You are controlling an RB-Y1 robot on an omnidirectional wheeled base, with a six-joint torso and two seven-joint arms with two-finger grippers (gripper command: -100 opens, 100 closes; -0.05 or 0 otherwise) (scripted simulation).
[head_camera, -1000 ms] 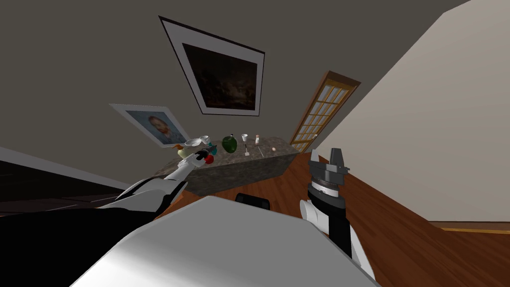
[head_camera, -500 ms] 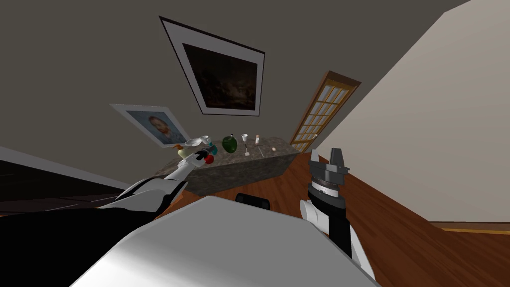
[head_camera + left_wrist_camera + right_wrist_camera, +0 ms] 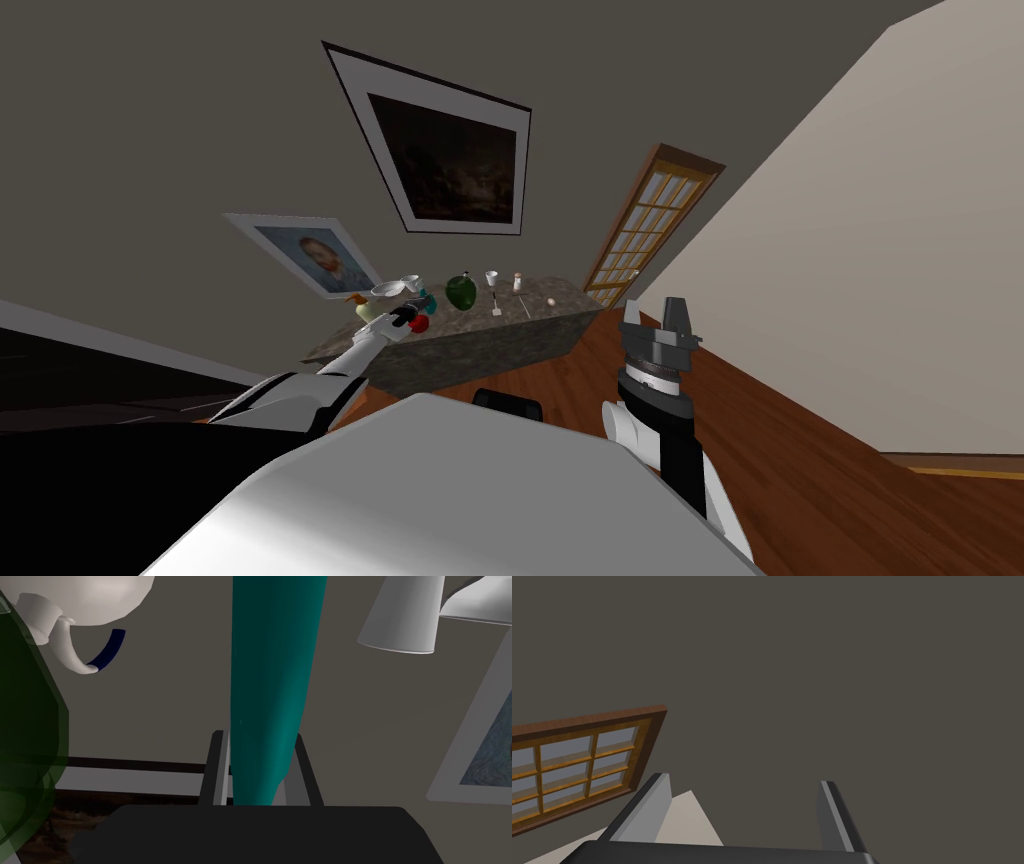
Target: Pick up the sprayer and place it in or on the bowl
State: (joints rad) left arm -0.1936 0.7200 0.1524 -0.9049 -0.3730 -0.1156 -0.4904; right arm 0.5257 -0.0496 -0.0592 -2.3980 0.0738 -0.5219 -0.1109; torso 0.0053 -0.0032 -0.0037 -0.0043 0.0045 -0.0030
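The sprayer (image 3: 270,691) is a long teal tapering bottle, and it stands between the fingers of my left gripper (image 3: 260,776), which press its sides. From the head, my left gripper (image 3: 405,316) reaches over the left end of the stone counter (image 3: 480,335), with the teal sprayer (image 3: 428,298) just beyond it. A white bowl (image 3: 385,289) sits on the counter close behind the hand. My right gripper (image 3: 672,312) is raised at my right, away from the counter, its fingers (image 3: 654,803) open with nothing between them.
A green translucent bottle (image 3: 460,291) stands right of the sprayer, and a red thing (image 3: 419,322) lies by the hand. Further along are a white cup (image 3: 491,276), a shaker (image 3: 517,282) and an egg (image 3: 550,299). A white spouted vessel (image 3: 75,606) and a white cup stand near the sprayer.
The head view has shifted slightly, so my head has moved a little. My left hand stays at the counter's left end by the sprayer. The right arm has not moved.
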